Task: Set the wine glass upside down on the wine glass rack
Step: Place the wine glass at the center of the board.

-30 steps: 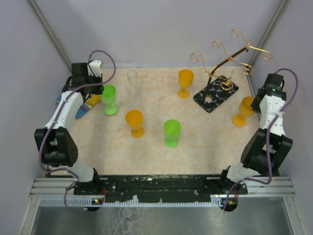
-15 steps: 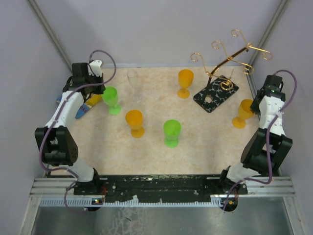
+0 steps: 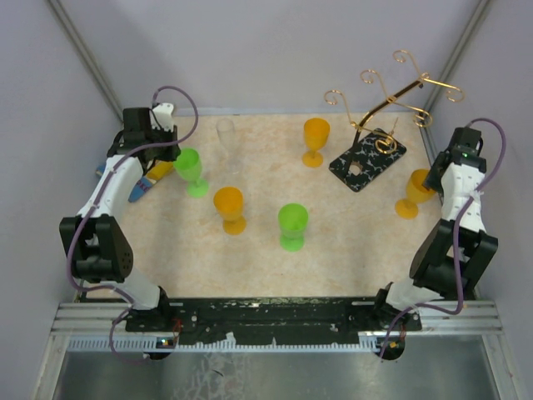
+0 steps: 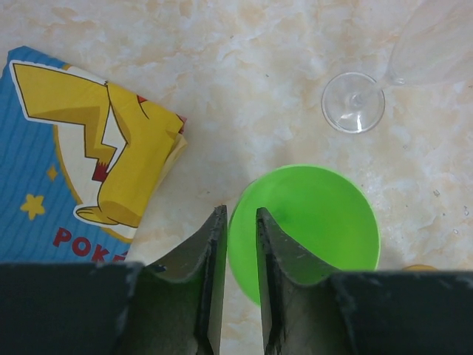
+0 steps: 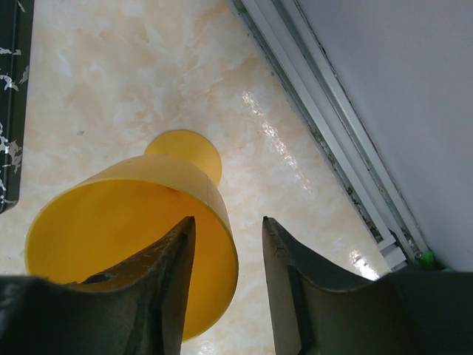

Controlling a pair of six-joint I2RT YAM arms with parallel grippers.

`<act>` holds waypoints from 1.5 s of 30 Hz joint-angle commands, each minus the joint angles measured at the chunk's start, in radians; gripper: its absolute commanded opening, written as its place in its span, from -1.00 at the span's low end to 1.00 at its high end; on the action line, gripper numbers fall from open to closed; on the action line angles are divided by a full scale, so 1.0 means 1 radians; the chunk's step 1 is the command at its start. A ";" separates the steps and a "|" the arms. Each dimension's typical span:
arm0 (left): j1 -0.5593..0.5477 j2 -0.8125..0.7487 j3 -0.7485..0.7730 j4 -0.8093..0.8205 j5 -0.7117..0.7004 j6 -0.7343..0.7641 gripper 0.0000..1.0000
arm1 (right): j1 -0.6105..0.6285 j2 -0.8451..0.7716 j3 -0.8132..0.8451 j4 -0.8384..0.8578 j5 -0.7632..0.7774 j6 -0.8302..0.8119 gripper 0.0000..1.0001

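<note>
You've hung nothing on the wine glass rack (image 3: 391, 100) at 1 o'clock: left gripper (image 4: 239, 222) straddles the green glass (image 4: 310, 222), right gripper (image 5: 228, 229) the orange glass (image 5: 111, 222), both jaws parted, gripping nothing.

walls (image 3: 250, 50): pale lilac | tabletop (image 3: 350, 242): cream marble | corner posts (image 3: 77, 50): grey metal

1. The tabletop (image 3: 258, 250) is showing a smooth, glossy, beige marbled finish.
2. The green glass (image 4: 310, 214) and yellow glass (image 5: 126, 214) are presenting smooth, plastic-looking walls.
3. The clear glass (image 4: 353, 112) is appearing transparent and glossy.
4. The wine glass rack (image 3: 391, 93) is gleaming as polished gold metal wire; its base (image 3: 372, 155) is showing black with white marbling.
</note>
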 commanded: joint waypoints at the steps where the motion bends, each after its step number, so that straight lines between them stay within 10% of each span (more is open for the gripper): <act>1: 0.007 -0.045 -0.003 0.021 -0.004 -0.002 -0.42 | -0.011 -0.049 0.064 -0.004 0.026 -0.018 -0.10; 19: 0.007 -0.102 0.067 0.041 -0.024 -0.026 -0.02 | -0.011 -0.101 0.201 -0.092 0.033 -0.028 0.91; 35: 0.007 -0.140 0.069 0.166 0.089 -0.098 0.03 | 0.114 -0.139 0.544 -0.116 -0.272 -0.013 0.98; 45: 0.005 -0.163 0.011 0.251 0.088 -0.095 0.28 | 0.185 -0.078 0.483 0.011 -0.474 0.184 0.99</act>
